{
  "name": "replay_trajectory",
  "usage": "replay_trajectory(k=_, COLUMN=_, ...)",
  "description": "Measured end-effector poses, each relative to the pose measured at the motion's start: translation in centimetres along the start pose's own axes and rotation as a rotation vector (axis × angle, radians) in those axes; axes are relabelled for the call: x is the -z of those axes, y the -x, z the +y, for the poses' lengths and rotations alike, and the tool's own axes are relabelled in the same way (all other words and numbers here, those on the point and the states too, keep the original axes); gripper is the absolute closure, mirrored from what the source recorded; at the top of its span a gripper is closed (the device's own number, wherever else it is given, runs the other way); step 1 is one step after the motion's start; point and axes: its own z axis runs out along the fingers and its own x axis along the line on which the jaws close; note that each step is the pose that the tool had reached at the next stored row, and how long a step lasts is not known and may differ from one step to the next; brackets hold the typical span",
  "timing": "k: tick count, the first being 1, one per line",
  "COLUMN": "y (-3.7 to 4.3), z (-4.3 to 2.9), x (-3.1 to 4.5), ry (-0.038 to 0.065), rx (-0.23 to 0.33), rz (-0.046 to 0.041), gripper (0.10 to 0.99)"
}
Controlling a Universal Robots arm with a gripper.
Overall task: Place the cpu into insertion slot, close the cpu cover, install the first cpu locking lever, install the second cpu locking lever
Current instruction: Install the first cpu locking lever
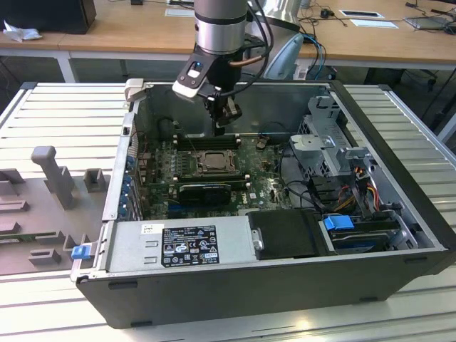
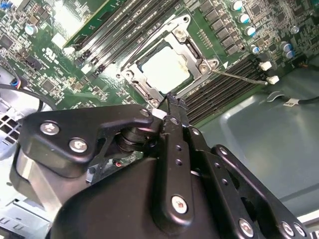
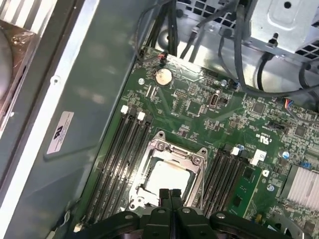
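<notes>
Cpu (image 3: 168, 175) inspection, items listed by size.

Computer case (image 1: 214, 285): lies on its side, open, with the green circuit board (image 3: 199, 109) flat on its floor.

Insertion slot (image 3: 158, 146): sits mid-board between banks of long black memory slots (image 3: 117, 154).

Cpu cover (image 2: 192, 50): appears folded down flat over the slot, and its square window shows the pale chip top. Whether it is fully seated cannot be confirmed.

Chip: lies inside the slot, level, with nothing gripping it. Judged light, thin and rigid, with a smooth metal top that offers little grip and a delicate contact field beneath. Any hold belongs on two opposite edges, kept level.

Locking lever (image 2: 239, 77): a thin wire rod that runs out from the slot's corner across the memory slots. It looks springy, so its free end is the place to push. Its latch state cannot be told.

Gripper (image 3: 170, 191): hangs just above the slot's near edge, fingers pressed together, carrying nothing.
</notes>
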Motion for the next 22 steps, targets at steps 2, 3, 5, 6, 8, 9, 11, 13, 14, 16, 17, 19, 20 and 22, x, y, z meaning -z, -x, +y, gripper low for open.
replay_trajectory(k=2, y=0.00, z=0.00, x=0.00, ry=0.000, rx=0.018, rz=0.0007, gripper=0.980)
replay_trajectory(k=3, y=0.00, z=0.00, x=0.00, ry=0.000, rx=0.025, rz=0.0010, gripper=0.980)
replay_trajectory(k=5, y=0.00, z=-0.01, x=0.00, ry=0.000, rx=0.069, rz=0.0027, gripper=0.980)
replay_trajectory(k=6, y=0.00, z=-0.01, x=0.00, ry=0.000, rx=0.089, rz=0.0034, gripper=0.980)
replay_trajectory(k=8, y=0.00, z=-0.01, x=0.00, ry=0.000, rx=0.148, rz=0.0057, gripper=0.980)
replay_trajectory(k=9, y=0.00, z=-0.01, x=0.00, ry=-0.001, rx=0.181, rz=0.0070, gripper=0.980)
replay_trajectory(k=11, y=-0.01, z=-0.01, x=-0.01, ry=-0.001, rx=0.220, rz=0.0086, gripper=0.980)
replay_trajectory(k=13, y=0.00, z=-0.01, x=-0.01, ry=-0.001, rx=0.252, rz=0.0097, gripper=0.980)
replay_trajectory(k=14, y=0.00, z=-0.01, x=-0.01, ry=-0.001, rx=0.270, rz=0.0104, gripper=0.980)
replay_trajectory(k=16, y=0.00, z=-0.01, x=-0.01, ry=-0.001, rx=0.302, rz=0.0116, gripper=0.980)
replay_trajectory(k=17, y=0.00, z=-0.01, x=-0.01, ry=-0.001, rx=0.315, rz=0.0121, gripper=0.980)
replay_trajectory(k=19, y=0.00, z=-0.01, x=-0.01, ry=-0.001, rx=0.333, rz=0.0128, gripper=0.980)
replay_trajectory(k=20, y=0.00, z=-0.01, x=-0.01, ry=-0.001, rx=0.341, rz=0.0132, gripper=0.980)
replay_trajectory(k=22, y=0.00, z=-0.01, x=-0.01, ry=-0.001, rx=0.361, rz=0.0139, gripper=0.980)
